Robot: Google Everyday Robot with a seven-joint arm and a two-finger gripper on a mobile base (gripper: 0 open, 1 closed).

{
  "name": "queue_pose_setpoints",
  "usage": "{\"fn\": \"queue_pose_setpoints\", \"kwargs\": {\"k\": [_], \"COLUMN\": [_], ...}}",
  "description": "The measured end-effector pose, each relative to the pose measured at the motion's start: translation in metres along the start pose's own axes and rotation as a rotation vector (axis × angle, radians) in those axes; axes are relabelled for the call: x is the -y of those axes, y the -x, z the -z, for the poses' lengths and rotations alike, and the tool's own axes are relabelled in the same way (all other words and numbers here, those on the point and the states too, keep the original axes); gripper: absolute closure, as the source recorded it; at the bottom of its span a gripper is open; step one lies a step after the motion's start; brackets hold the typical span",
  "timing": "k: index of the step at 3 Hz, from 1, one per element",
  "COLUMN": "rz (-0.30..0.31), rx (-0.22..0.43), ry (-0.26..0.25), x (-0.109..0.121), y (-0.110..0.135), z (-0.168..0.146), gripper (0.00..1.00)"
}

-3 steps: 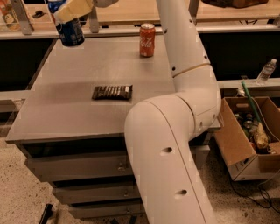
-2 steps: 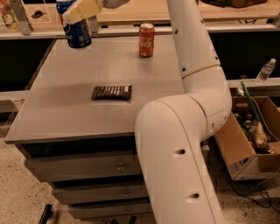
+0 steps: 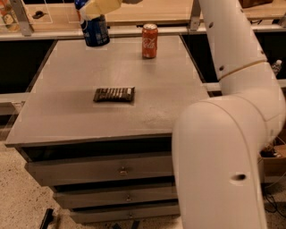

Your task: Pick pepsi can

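Observation:
The pepsi can [image 3: 95,31], dark blue with white markings, hangs a little tilted over the far left part of the grey table [image 3: 67,118]. My gripper [image 3: 96,9] reaches in from the top edge of the camera view, and its pale fingers [image 3: 105,6] are shut on the can's upper end. The can's top is mostly hidden by the fingers. The can's base looks slightly above the table surface.
A red Coca-Cola can [image 3: 149,41] stands upright at the far middle of the table. A flat dark chocolate bar wrapper [image 3: 114,94] lies near the middle. My white arm [image 3: 228,134] fills the right side. Drawers [image 3: 120,171] sit under the tabletop. A wooden shelf [image 3: 147,15] runs behind.
My gripper has moved to the right along the far edge with the pepsi can in it. The arm has swung right as well. The red can and the wrapper have stayed put.

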State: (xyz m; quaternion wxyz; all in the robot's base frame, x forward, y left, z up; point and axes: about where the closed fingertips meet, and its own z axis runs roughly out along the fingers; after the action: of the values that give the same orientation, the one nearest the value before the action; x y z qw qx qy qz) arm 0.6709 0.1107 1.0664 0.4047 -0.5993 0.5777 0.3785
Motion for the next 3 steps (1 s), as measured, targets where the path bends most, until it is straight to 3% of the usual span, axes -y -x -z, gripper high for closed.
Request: {"fn": "queue_pose_setpoints", "kwargs": {"k": [2,3], "rz": [0.031,-0.026], "rx": [0.051,0.071], "ry": [-0.195,-0.275], "x": [-0.039,-0.039], "y": [0.03,0.009], "z": [0.054,0.036], "gripper": [1.0,1.0]}}
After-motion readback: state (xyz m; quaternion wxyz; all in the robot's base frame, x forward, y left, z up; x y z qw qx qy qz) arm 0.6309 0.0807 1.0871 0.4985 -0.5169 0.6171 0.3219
